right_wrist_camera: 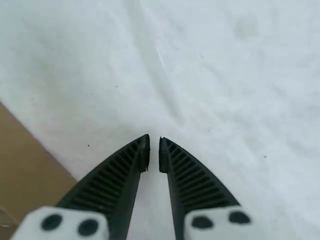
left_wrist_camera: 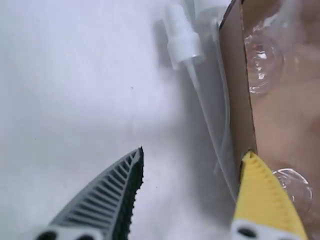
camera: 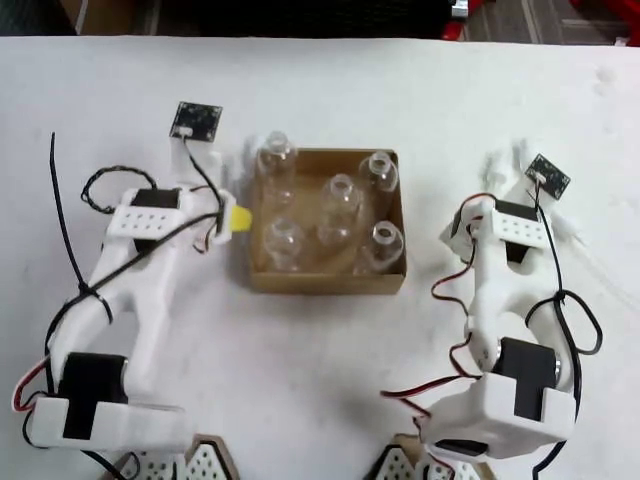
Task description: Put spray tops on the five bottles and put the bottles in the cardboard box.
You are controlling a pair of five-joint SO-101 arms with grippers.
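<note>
With left fingers (left_wrist_camera: 120, 195) spread wide behind a white spray top (left_wrist_camera: 182, 42) lying on the desk (left_wrist_camera: 75, 75) just left of the cardboard box (left_wrist_camera: 237, 100) holding five topless bottles (camera: 340, 195), right fingers (right_wrist_camera: 125, 175) all but together over the desk: probably light, slippery, thin-tubed, best pinched at the stiff collar.

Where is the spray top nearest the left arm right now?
In the left wrist view the spray top lies on the table just outside a wall of the cardboard box, ahead of the open left hand.
</note>
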